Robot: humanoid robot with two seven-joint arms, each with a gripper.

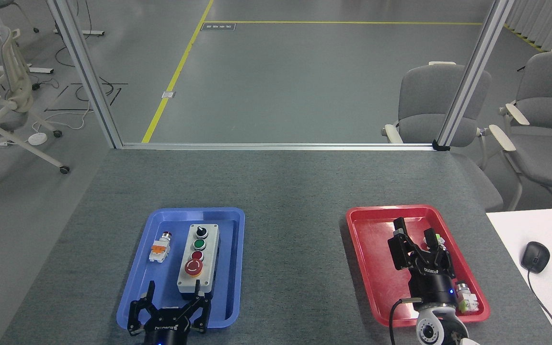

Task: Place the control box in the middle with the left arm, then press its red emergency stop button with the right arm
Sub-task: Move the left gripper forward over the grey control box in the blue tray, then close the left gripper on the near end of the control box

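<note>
Toward the lower left of the frame, the control box [198,261] is lying inside the blue tray [230,268], its long side running up the picture. Its row of controls is reading black knob at the far end, then green button, small red button, and the red emergency stop button [193,268] nearest the bottom edge. Left of it in the same tray, a small white-and-orange switch [159,249] is lying apart from the box. At the bottom edge, the left gripper [170,306] is hovering over the tray's near rim, just below the box's near end, fingers spread wide and holding nothing. In the lower right, the right gripper [417,247] is hanging over the red tray [367,258] with its fingers parted and empty, a small white part [465,297] beside its wrist.
</note>
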